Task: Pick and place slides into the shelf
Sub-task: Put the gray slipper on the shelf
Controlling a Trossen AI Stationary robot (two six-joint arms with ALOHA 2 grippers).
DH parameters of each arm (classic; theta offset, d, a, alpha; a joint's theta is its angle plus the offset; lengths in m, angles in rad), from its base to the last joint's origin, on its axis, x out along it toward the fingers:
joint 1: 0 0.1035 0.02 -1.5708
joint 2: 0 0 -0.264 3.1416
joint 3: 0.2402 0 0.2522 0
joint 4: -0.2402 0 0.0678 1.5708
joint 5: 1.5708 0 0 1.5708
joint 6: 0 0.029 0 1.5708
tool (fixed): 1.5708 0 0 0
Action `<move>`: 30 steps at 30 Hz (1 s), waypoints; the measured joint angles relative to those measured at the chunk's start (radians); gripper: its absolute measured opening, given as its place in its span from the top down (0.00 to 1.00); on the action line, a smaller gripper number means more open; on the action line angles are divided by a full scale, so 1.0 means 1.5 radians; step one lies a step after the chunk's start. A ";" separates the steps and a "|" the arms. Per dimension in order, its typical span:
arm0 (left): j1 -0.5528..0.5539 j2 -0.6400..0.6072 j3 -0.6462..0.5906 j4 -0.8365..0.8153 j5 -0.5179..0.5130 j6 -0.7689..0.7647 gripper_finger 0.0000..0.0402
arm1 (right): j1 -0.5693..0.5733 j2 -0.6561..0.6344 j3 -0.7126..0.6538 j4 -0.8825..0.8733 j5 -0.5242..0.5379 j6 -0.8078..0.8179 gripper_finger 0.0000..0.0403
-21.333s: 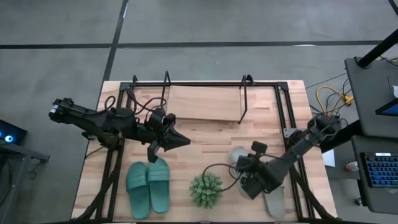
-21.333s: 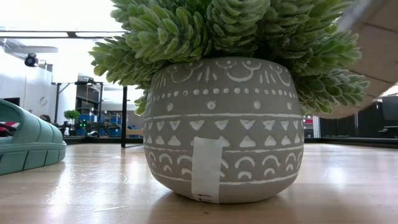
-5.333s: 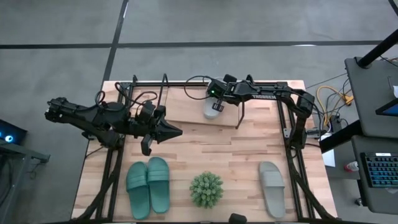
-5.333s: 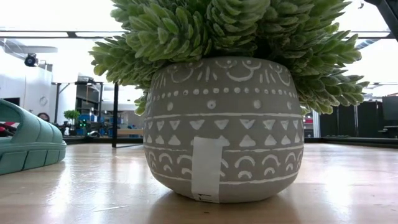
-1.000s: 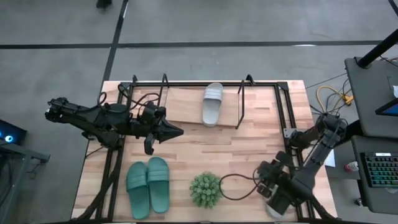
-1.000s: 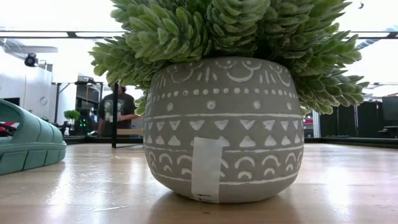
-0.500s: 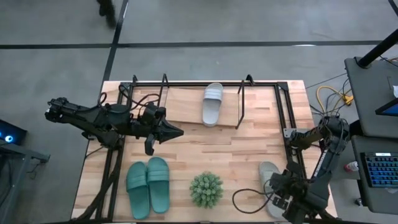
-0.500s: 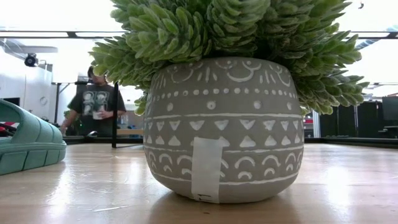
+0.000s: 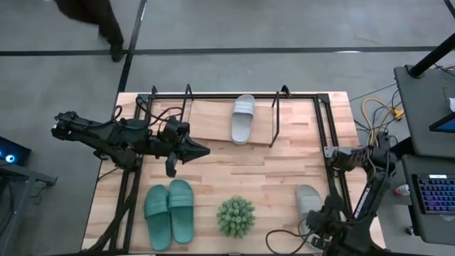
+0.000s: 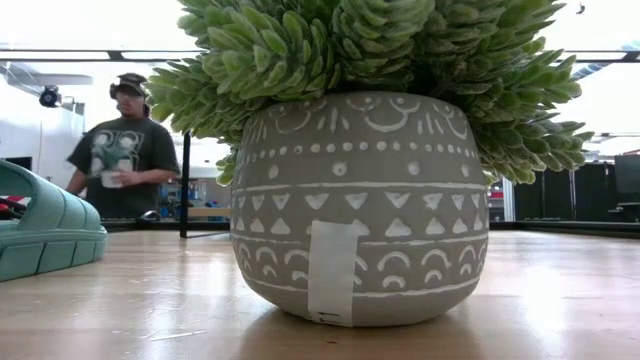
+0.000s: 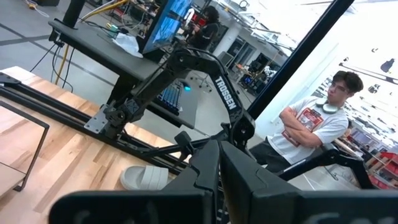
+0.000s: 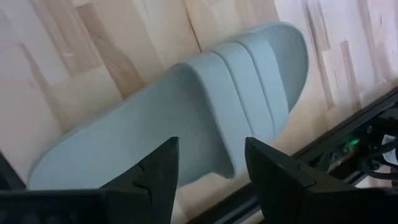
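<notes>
table (image 9: pixel 284 171): we saw a wood top.
right gripper (image 12: pixel 208 163): spread above grey slide (image 12: pixel 205 118).
left gripper (image 9: pixel 202 151): closed, empty.

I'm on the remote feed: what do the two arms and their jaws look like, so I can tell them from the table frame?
Both arms are dark, jointed links with loose black cables looping beside them. The left gripper tapers to a narrow dark wedge. The right gripper has two flat, angular dark fingers. White TROSSEN lettering marks a link of the right arm, seen from the left wrist camera.

right gripper (image 12: pixel 208 165) now over grey slide (image 12: pixel 186 106)
</notes>
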 joint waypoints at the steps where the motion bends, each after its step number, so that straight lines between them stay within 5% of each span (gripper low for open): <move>1: 0.000 0.000 0.000 0.000 0.000 0.000 1.00 | 0.000 0.004 0.000 0.000 0.000 0.002 0.56; 30: 0.002 0.000 0.000 0.001 -0.001 -0.033 1.00 | -0.024 0.092 -0.047 -0.053 0.020 0.005 0.56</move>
